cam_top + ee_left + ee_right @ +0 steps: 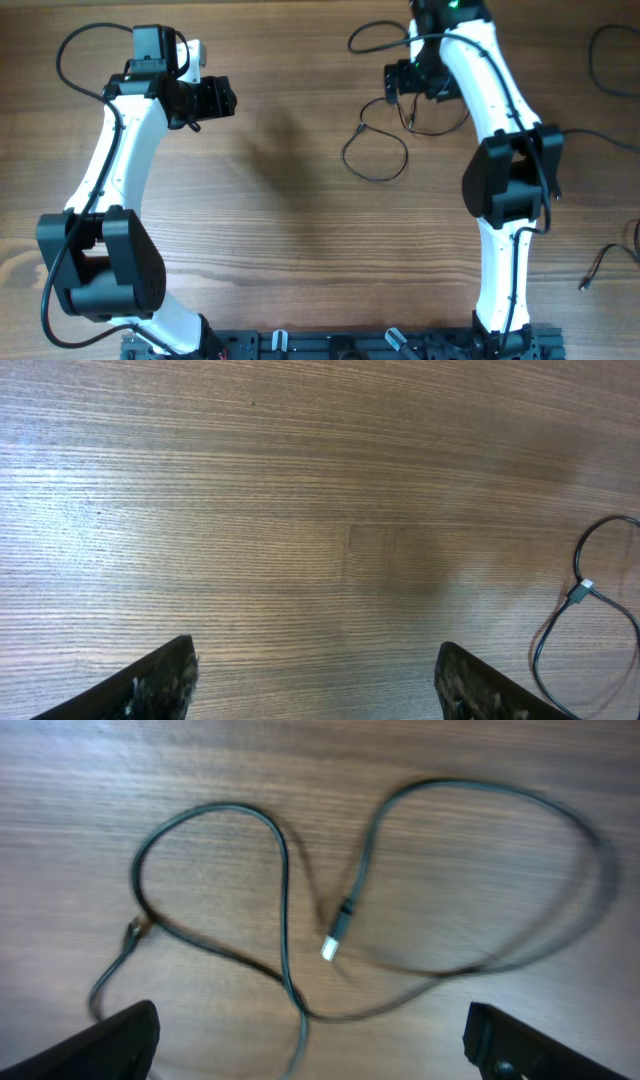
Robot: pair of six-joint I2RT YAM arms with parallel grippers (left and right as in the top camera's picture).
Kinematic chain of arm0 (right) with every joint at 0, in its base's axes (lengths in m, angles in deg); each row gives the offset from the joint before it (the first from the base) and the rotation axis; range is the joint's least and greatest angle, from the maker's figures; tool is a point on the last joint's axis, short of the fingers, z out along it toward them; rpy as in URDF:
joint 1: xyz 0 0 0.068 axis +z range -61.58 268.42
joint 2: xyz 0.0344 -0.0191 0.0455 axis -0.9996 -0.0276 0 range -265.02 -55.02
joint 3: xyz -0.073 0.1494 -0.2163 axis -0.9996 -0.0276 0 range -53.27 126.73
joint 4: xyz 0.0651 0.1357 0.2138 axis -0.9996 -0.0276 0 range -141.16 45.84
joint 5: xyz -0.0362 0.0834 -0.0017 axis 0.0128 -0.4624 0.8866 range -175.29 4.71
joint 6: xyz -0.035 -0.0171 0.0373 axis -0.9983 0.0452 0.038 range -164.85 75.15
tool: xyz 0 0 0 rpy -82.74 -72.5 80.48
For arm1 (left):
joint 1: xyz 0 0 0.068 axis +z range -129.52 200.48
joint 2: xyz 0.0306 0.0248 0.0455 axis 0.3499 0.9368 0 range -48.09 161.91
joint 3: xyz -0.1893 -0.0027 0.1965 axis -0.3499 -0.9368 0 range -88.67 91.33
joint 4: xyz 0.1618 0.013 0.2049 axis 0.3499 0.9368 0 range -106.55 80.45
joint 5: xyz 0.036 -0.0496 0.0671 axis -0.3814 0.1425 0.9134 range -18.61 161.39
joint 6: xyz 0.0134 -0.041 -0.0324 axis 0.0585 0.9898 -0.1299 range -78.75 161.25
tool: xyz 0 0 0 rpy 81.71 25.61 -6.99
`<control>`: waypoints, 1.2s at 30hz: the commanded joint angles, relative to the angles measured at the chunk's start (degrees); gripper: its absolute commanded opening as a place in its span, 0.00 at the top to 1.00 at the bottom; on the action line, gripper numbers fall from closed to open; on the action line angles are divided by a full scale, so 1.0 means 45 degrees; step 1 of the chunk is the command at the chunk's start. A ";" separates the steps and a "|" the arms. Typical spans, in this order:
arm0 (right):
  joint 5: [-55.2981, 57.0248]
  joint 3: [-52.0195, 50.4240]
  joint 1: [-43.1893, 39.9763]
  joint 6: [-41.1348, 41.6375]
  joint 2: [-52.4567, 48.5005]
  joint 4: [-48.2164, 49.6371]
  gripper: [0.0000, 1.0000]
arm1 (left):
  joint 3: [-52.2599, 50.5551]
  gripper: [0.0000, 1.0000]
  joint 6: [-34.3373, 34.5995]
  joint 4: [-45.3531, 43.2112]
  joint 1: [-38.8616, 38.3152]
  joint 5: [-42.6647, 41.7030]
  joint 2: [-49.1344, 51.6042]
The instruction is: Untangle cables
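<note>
on the wooden table (pixel 290 230), several thin black cables (pixel 375 155), all lying loose on the wood, none lifted.

toward the far middle, just left of the right arm (pixel 500 180): one cable curled into a round loop, the right arm's own cable curving beyond it near the far edge. further right, two more strands: one (pixel 600 60) by the far right corner, another (pixel 610 258) near the right edge, well apart from the loop.

right gripper (pixel 398 85) above the far side of that loop, spread as wide as possible, pinching nothing. seen from the right wrist: dark fingers (pixel 110 1040) in both lower corners, and on the wood between and beyond them two open loops of cable, strands crossing near the bottom middle. plug tip (pixel 330 948) inside the larger loop, pale end pointing down and left. small plug (pixel 133 928) at the left side of the smaller loop. right part of the larger loop blurred.

left gripper (pixel 225 98) over the far left of the table, well apart from every cable, pointing toward the middle. spread too, with only bare wood grain between the worn finger pads (pixel 165 682). at the right edge of the left wrist view, a thin bend of cable with a silver plug (pixel 583 592), flat on the table, apart from the fingers.
</note>
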 commanded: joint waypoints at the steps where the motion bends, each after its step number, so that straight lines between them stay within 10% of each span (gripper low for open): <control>1: 0.0359 -0.1617 0.0345 0.0223 -0.0291 0.0976 0.00 | -0.0068 0.22 -0.0291 0.0058 0.0019 0.0083 -0.0369; 15: -0.0272 -0.2997 0.0423 0.0053 -0.0296 0.2137 0.05 | -0.0068 0.22 -0.0291 0.0068 0.0019 0.0078 -0.0379; 21: -0.1015 -0.2997 0.0423 0.0000 -0.0296 0.1962 0.30 | -0.0068 0.22 -0.0291 0.0151 0.0019 0.0078 -0.0379; 29: -0.1039 -0.2997 0.0423 0.0019 -0.0296 0.1540 0.95 | -0.0068 0.22 -0.0291 0.0151 0.0019 0.0073 -0.0384; 36: -0.1413 -0.2997 0.0437 -0.0155 -0.0296 0.1501 0.95 | -0.0068 0.22 -0.0291 0.0146 0.0019 0.0073 -0.0384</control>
